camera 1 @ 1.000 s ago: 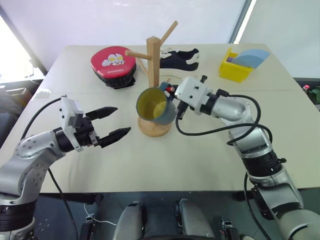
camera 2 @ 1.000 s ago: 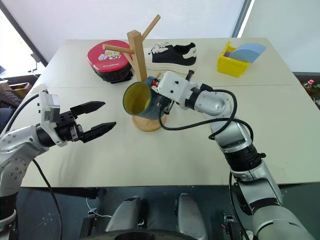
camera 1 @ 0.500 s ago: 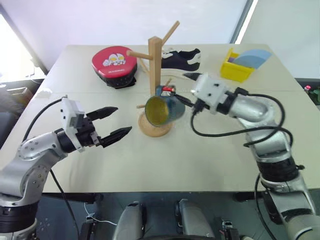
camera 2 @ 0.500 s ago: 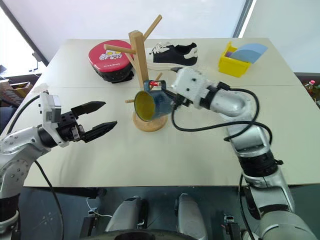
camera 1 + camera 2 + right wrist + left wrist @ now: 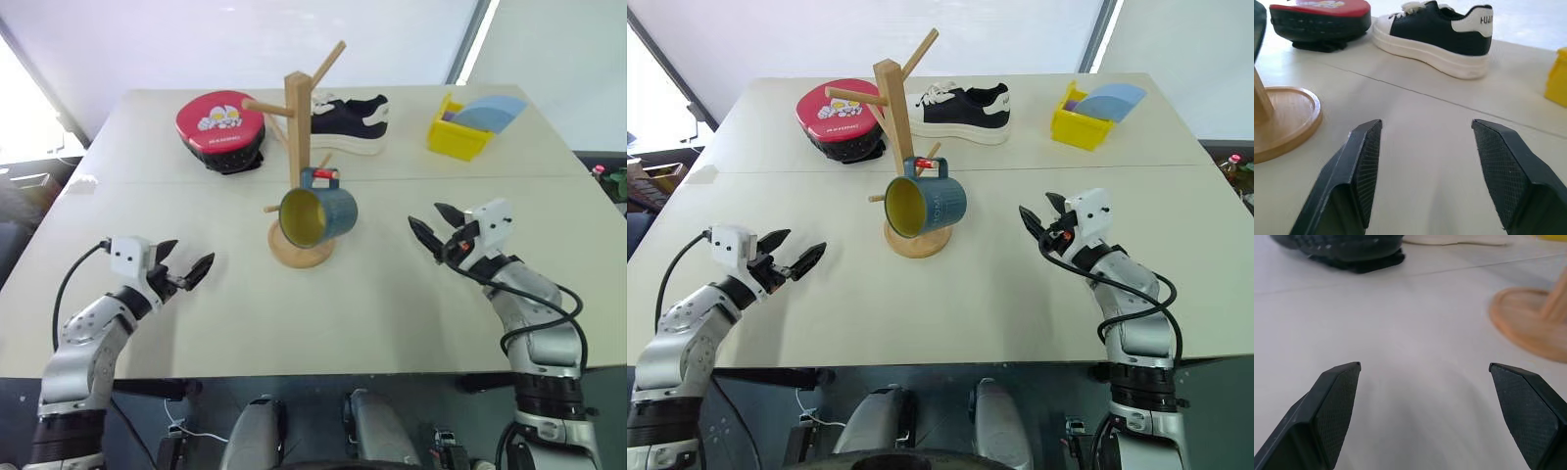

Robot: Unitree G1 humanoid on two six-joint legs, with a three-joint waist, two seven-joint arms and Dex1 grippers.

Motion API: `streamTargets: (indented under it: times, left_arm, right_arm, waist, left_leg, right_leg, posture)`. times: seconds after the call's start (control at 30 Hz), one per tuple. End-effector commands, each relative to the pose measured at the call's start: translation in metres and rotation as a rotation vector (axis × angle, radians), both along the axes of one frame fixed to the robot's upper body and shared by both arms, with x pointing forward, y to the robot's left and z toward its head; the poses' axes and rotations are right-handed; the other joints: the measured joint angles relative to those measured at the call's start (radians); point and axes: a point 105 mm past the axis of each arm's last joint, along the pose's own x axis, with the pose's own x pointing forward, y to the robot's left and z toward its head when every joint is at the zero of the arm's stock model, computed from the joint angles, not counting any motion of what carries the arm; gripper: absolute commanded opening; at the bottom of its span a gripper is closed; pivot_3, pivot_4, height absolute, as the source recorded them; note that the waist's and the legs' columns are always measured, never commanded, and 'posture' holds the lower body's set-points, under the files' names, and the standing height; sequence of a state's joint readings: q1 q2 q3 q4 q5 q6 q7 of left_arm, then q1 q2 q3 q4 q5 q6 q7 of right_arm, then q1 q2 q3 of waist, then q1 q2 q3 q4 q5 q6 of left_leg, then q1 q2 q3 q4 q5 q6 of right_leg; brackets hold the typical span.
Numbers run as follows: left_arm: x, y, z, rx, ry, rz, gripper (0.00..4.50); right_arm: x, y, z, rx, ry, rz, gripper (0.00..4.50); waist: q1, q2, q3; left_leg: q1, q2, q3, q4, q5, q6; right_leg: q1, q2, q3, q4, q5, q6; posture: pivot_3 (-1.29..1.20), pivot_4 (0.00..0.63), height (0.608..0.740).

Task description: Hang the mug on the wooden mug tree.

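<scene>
The teal mug (image 5: 319, 214) hung by its handle from a red-tipped peg of the wooden tree (image 5: 300, 137), tipped sideways, yellow mouth toward the camera, between the two grippers and apart from both.

Left end effector (image 5: 183, 266) and right end effector (image 5: 432, 229) gape, empty

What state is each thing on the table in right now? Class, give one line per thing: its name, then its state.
mug: hung by its handle on the red-tipped peg, mouth facing the robot, nothing gripping it.
wooden mug tree: upright on its round base.
left gripper: jaws open, holding nothing.
right gripper: jaws open, holding nothing.
sneaker: upright on its sole.
yellow bin: upright, a blue piece sticking out.
</scene>
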State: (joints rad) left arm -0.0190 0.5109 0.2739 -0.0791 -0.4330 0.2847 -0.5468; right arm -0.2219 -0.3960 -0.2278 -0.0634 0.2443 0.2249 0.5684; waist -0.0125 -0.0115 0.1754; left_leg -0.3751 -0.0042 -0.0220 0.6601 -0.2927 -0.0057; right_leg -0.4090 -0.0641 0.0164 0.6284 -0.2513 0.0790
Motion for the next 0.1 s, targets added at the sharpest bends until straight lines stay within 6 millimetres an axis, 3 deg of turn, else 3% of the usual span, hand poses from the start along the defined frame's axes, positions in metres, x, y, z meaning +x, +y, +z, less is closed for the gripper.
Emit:
streamTargets:
  times: [0.03,0.1]
  left_arm:
    - [-0.0026,0.0119,0.005,0.008,-0.051,0.067,4.5]
    - [-0.004,0.011,0.0022,0.003,-0.049,0.067,4.5]
  right_arm:
    - [0.002,-0.0048,-0.0027,-0.002,-0.038,-0.037,3.02]
    - [0.0041,-0.0055,-0.0068,-0.001,-0.036,-0.043,3.02]
  waist:
    - [0.0,0.0,0.0]
    - [0.0,0.0,0.0]
  left_leg:
    - [0.0,0.0,0.0,0.0,0.0,0.0]
    - [0.0,0.0,0.0,0.0,0.0,0.0]
  right_leg:
    - [0.0,0.0,0.0,0.0,0.0,0.0]
    - [0.0,-0.001,0.0,0.0,0.0,0.0]
  posture:
    - [0.0,0.15,0.735]
    - [0.0,0.15,0.735]
